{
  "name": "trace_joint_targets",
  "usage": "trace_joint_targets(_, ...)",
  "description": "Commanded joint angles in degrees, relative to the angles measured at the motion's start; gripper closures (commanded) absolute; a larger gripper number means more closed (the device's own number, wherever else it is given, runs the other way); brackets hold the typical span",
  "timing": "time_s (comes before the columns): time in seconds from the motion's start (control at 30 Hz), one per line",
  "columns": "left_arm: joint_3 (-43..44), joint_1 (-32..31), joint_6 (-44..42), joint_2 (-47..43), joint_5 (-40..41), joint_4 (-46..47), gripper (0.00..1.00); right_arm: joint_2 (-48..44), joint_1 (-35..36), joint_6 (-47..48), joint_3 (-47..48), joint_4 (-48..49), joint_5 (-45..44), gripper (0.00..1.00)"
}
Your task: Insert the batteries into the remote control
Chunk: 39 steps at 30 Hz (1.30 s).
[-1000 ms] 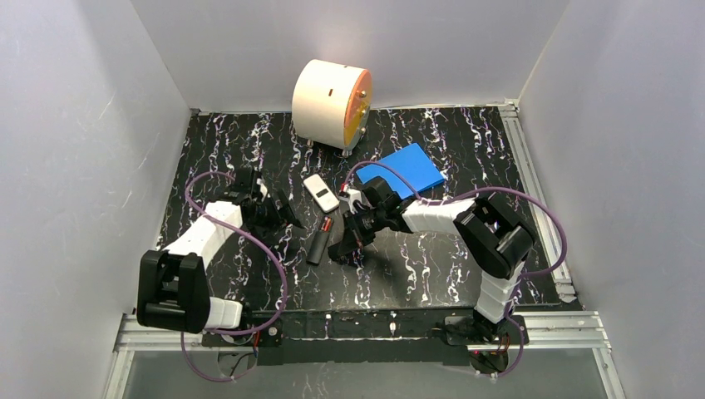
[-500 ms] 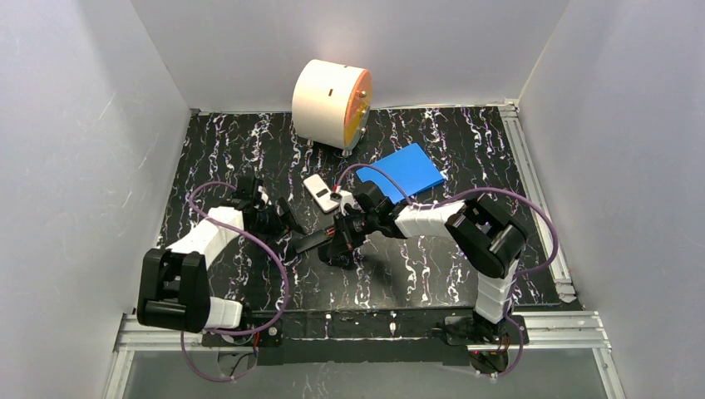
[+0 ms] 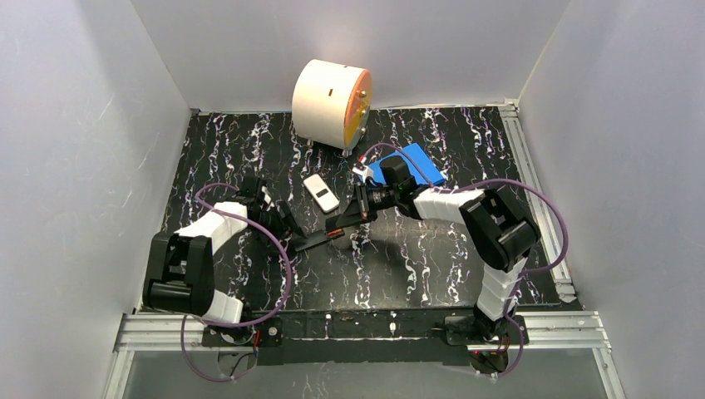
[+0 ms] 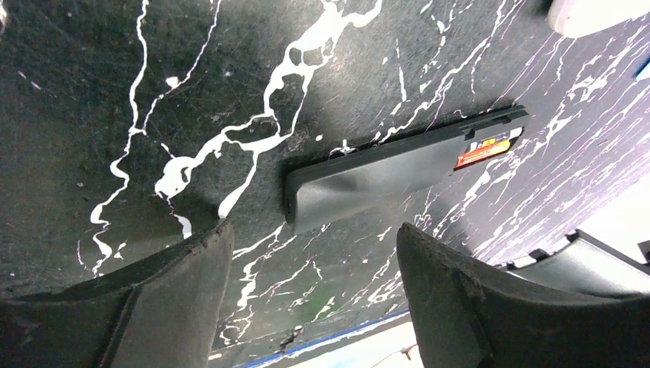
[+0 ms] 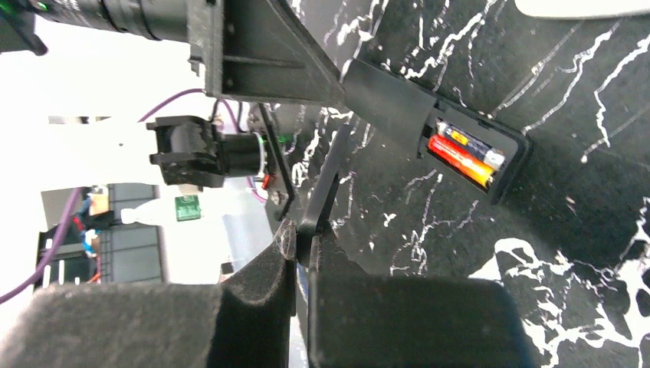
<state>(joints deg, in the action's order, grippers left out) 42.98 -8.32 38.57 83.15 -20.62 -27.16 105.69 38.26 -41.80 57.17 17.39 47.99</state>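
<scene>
The batteries (image 5: 462,153) are two tiny sticks, one orange-red and one dark. They lie side by side in the open slot at one end of the black remote (image 4: 383,172), which lies on the black and white table (image 3: 416,266). The left gripper (image 4: 310,232) is wide open and holds nothing; the near end of the remote sits just in front of its two fingers, with the batteries at the far end. The right gripper (image 5: 300,239) is pinched tight on a thin black piece (image 5: 326,184), and the batteries are close by, off to one side of it.
</scene>
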Motion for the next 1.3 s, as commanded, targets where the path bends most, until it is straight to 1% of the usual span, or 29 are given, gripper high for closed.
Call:
trace_joint_targets(0.0,1.5,0.2,-1.9,1.0,-0.3,0.7,0.26,2.4,-1.1,-4.8,4.3,1.4,5.1,0.99)
trace_joint_targets(0.07,3.4,0.2,-3.9,2.4,-0.7,-0.6,0.28,4.1,-2.0,-4.4,5.9,-1.5,5.8,0.99)
trace_joint_targets(0.17,6.5,0.2,-7.0,4.5,-2.5,-3.1,0.30,7.3,-2.8,-1.0,9.2,-8.6,8.1,0.99)
trace_joint_targets(0.27,7.6,0.2,-8.9,5.3,-4.2,-4.5,0.31,9.6,-3.0,4.4,12.1,-16.3,9.0,0.99)
trace_joint_targets(0.33,7.7,0.2,-9.5,5.7,-5.1,-4.7,0.31,10.6,-3.2,5.8,12.8,-19.1,9.2,0.99)
trace_joint_targets(0.63,8.0,0.2,-9.9,7.2,-4.4,-4.9,0.32,13.6,-3.4,5.0,13.8,-17.9,10.2,0.99)
trace_joint_targets(1.0,8.2,0.2,-9.7,8.5,-4.5,-4.8,0.32,14.3,-3.4,2.4,14.0,-9.9,11.7,0.99)
trace_joint_targets(1.27,8.6,0.2,-9.7,9.2,-4.9,-4.8,0.32,16.0,-3.4,3.0,14.4,-9.7,11.3,0.99)
